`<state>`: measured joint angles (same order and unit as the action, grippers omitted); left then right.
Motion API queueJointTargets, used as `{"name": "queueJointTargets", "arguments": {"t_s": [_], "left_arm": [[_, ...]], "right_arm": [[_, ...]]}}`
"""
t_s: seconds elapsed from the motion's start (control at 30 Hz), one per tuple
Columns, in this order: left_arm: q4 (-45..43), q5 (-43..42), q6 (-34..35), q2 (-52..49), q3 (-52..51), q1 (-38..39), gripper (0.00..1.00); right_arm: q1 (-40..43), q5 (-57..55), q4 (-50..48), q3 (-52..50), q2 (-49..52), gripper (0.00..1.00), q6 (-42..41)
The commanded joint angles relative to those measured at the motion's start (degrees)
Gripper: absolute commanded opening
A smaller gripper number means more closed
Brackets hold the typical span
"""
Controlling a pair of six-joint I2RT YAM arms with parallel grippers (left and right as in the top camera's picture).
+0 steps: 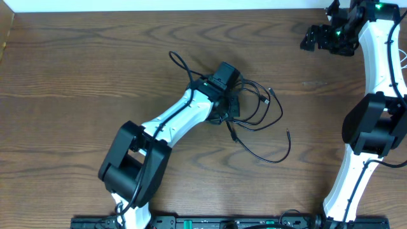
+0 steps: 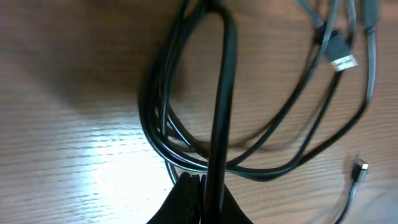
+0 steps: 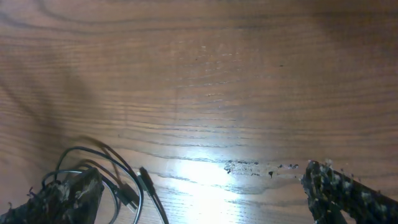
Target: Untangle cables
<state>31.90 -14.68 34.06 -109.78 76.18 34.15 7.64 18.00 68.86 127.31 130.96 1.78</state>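
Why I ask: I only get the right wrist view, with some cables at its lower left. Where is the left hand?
Observer: The left hand is down on the tangle mid-table, shut on a black cable.
Operator: Is any plug lying loose that I could go for?
Observer: Yes, one plug lies apart from the tangle on its right, at the end of a strand that curves out toward the robot's base.
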Motion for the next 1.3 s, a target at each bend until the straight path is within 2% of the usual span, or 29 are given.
{"name": "queueJointTargets", "arguments": {"t_s": [0.0,0.27,0.47,0.7,0.83,0.9,1.07,1.27], "left_arm": [[-0.74,0.35,-3.06,6.69,1.92,-0.96,0.07],[-5.68,0.44,-8.63,18.45,1.97,-1.18,0.08],[-9.81,0.39,-8.81,25.20,1.97,-3.96,0.08],[-9.70,0.17,-8.79,28.44,1.97,-10.23,0.07],[-10.84,-4.92,-8.81,28.74,2.01,-14.14,0.07],[-12.87,-10.40,-9.03,28.94,2.05,-16.41,0.07],[-19.67,-25.51,-10.03,28.92,2.05,-19.54,0.07],[-23.10,-29.53,-8.02,28.92,2.05,-19.63,0.08]], "right_arm": [[-0.17,-0.28,-0.42,-0.31,-1.31,0.99,0.46],[-0.24,0.04,-1.38,-0.31,-1.31,0.99,0.46],[-0.26,2.80,-2.21,-0.31,-1.31,0.99,0.46],[-0.59,4.66,-1.70,-0.31,-1.31,0.99,0.48],[-1.16,4.70,-1.14,-0.31,-1.31,0.99,0.46],[-1.75,5.66,-1.09,-0.31,-1.31,0.99,0.55],[-3.96,17.99,-1.11,-0.31,-1.31,0.99,5.46],[-8.11,28.35,-1.95,-0.31,-1.31,0.99,9.33]]}}
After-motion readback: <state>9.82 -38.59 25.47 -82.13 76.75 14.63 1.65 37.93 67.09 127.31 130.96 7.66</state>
